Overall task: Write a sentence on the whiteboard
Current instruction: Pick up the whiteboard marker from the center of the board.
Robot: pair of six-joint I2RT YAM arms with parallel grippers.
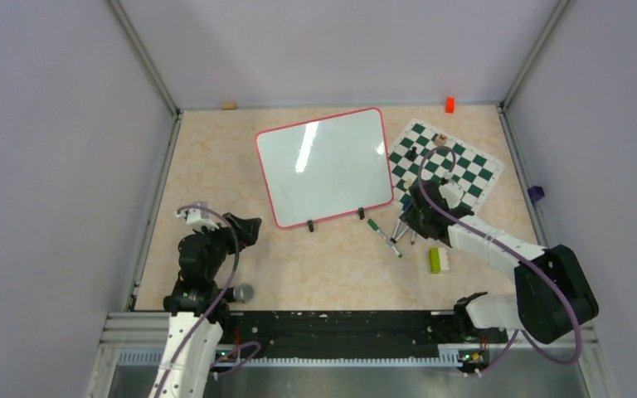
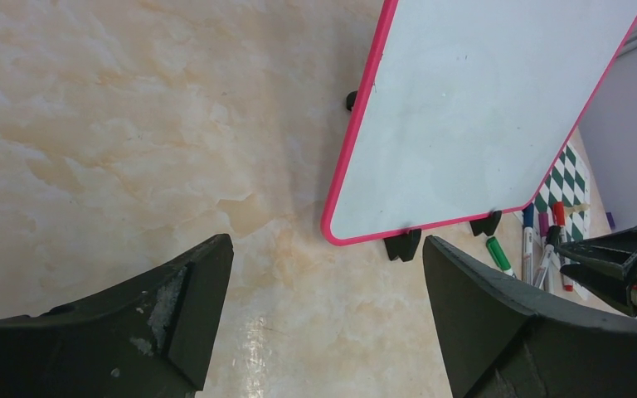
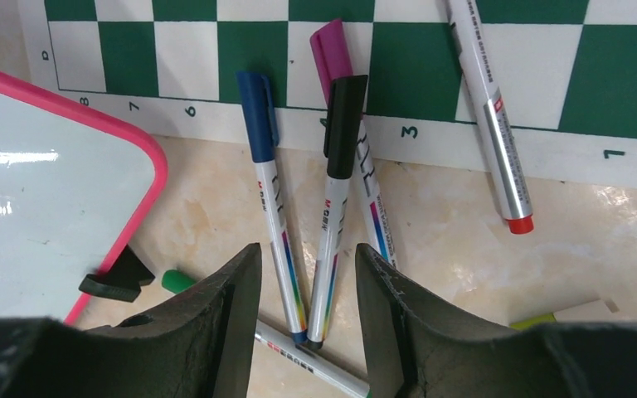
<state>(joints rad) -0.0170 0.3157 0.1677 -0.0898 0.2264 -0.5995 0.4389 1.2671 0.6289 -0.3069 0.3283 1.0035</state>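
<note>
Pink-rimmed whiteboard lies just left of the right tool

Left gripper wide, right gripper narrower

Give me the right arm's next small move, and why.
Probably lower the right tool and close on the black-capped marker: its tail lies between the open fingers, beside the blue-capped marker, and the whiteboard is blank.

Beige marbled surface carrying a whiteboard: a chess mat lies to its right, markers scattered off its near-right corner, a lime block just beyond them.
</note>
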